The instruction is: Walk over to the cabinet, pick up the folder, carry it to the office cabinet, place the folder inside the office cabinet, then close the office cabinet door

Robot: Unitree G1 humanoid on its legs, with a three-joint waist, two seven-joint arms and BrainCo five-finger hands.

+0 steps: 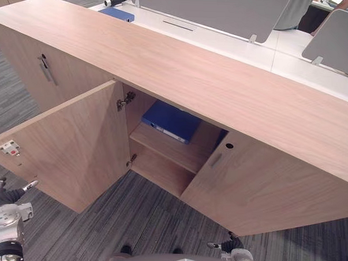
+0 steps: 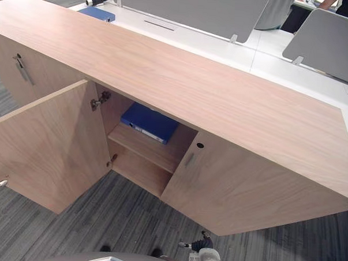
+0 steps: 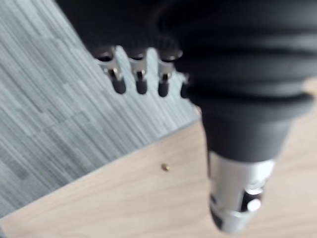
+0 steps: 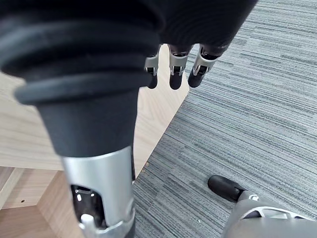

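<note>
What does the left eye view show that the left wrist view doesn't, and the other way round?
Left eye view: a blue folder lying on the shelf inside the open cabinet, with a white desk behind. Left wrist view: the left hand up close, fingers relaxed and empty. Both: the cabinet's open door and the grey carpet.

Cannot see the far part of the folder [image 1: 170, 121], tucked under the cabinet top [image 1: 182, 67]. Lose one corner of the open door [image 2: 40, 148] at the view's edge. Cannot tell what the small blue item [image 1: 117, 13] on the far table [image 1: 224, 40] is.
</note>
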